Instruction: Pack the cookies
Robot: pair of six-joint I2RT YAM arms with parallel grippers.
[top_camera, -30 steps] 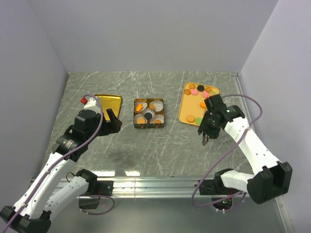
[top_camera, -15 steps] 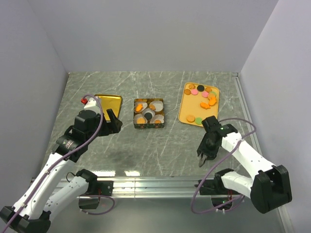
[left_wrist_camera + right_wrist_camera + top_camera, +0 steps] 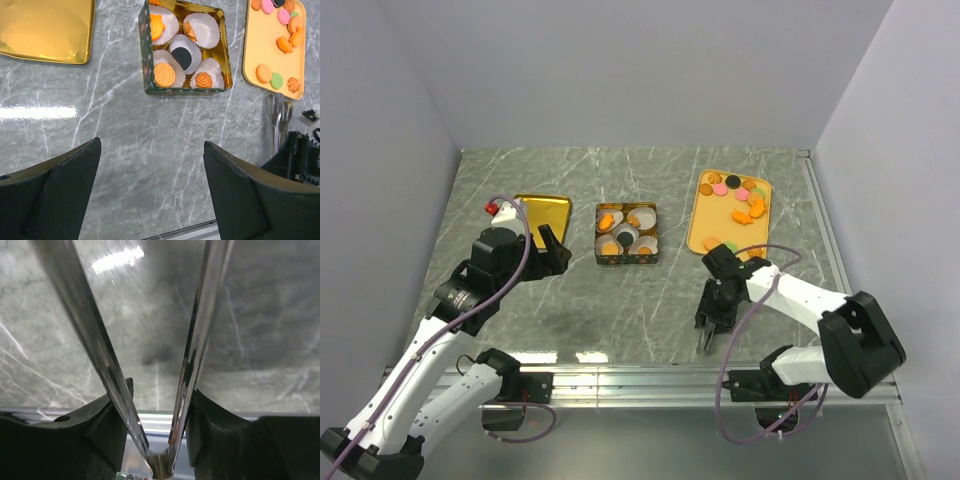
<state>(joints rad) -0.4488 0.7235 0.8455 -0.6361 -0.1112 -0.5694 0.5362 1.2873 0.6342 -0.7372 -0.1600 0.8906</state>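
Several cookies (image 3: pixel 735 190), mostly orange with pink, green and dark ones, lie on the orange tray (image 3: pixel 703 228) at the back right. More cookies (image 3: pixel 164 74) sit in white paper cups inside the open square tin (image 3: pixel 626 259). My right gripper (image 3: pixel 712 318) is shut on metal tongs (image 3: pixel 706 338), low over the table near the front edge. The tongs (image 3: pixel 200 340) stand apart with nothing between them. They also show in the left wrist view (image 3: pixel 279 112). My left gripper (image 3: pixel 555 250) is open and empty, left of the tin, with bare table between its fingers (image 3: pixel 70 175).
A gold lid (image 3: pixel 545 212) lies flat at the back left, also seen in the left wrist view (image 3: pixel 45 25). The metal rail (image 3: pixel 640 380) runs along the table's near edge, close to the tongs' tips. Grey walls enclose the table on three sides.
My right arm has swung from beside the orange tray toward the near edge and leftward, carrying the tongs. The left arm has not moved.
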